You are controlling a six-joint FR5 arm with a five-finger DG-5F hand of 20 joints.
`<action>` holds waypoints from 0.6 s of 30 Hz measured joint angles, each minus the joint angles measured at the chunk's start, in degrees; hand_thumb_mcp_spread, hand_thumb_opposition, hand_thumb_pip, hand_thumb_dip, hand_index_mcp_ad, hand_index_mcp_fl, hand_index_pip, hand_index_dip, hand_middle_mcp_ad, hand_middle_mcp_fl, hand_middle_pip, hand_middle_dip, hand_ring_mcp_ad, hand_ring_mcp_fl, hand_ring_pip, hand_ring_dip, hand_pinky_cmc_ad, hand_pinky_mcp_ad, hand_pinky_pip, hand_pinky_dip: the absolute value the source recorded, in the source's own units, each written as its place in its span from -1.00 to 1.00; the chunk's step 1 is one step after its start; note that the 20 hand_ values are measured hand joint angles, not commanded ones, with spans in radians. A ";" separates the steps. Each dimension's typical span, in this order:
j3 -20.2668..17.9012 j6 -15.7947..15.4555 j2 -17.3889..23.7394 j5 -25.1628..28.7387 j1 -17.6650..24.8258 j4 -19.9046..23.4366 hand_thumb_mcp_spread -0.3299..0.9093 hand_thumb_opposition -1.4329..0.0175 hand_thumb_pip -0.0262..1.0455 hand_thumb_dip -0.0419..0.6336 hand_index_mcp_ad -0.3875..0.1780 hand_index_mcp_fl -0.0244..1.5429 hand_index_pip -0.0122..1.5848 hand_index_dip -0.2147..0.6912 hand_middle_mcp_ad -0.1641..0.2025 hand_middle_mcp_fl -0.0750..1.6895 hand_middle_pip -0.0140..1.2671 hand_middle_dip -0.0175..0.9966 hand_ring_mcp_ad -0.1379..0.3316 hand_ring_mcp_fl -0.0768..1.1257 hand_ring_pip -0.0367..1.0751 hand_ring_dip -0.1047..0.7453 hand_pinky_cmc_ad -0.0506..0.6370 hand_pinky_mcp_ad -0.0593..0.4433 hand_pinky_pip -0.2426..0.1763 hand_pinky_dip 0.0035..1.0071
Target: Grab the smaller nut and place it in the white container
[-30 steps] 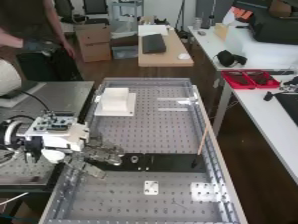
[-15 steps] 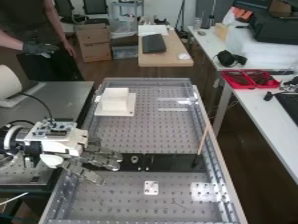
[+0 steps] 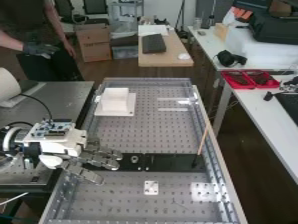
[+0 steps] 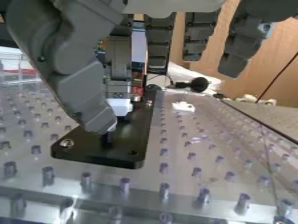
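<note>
The white container (image 3: 116, 102) stands upright on a flat white base (image 3: 130, 111), towards the far end of the dotted grey tabletop (image 3: 133, 135); what it holds inside cannot be told. On the bench to the side, a red tray (image 3: 228, 81), split into compartments, carries dark items too small to identify. A cardboard box (image 3: 93, 42) sits on the floor behind.

The hand (image 3: 100, 159) is over one end of a long black plate (image 3: 169, 162), well apart from the container. Its fingers are open and loosely extended, spread from the thumb, with nothing held.

In the wrist view, a metal screw sits in the black plate's corner near the thumb (image 4: 93, 107), apart from it. A pale ring-like piece (image 3: 134, 159) rests on the plate just beyond the fingertips in the high view. Which piece is the smaller nut cannot be told.

A thin wooden stick (image 3: 203, 141) slants over the plate's other end, and a small white holed piece (image 3: 151, 188) lies beside the plate on the tabletop.
</note>
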 joint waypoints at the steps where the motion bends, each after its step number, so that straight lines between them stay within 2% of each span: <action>1: 0.05 -0.09 -0.06 -0.01 0.00 -0.01 0.18 -0.19 0.56 -0.27 -0.17 -0.95 0.97 -0.25 0.18 -0.91 -0.78 -0.51 0.21 -0.88 -0.79 -0.52 0.21 0.47 0.10 -0.65; 18: 0.78 -0.45 -1.19 -0.39 0.09 -0.56 0.18 -0.19 0.56 -0.27 -0.17 -0.95 0.97 -0.26 0.17 -0.91 -0.78 -0.51 0.17 -0.88 -0.80 -0.49 0.16 0.41 0.10 -0.66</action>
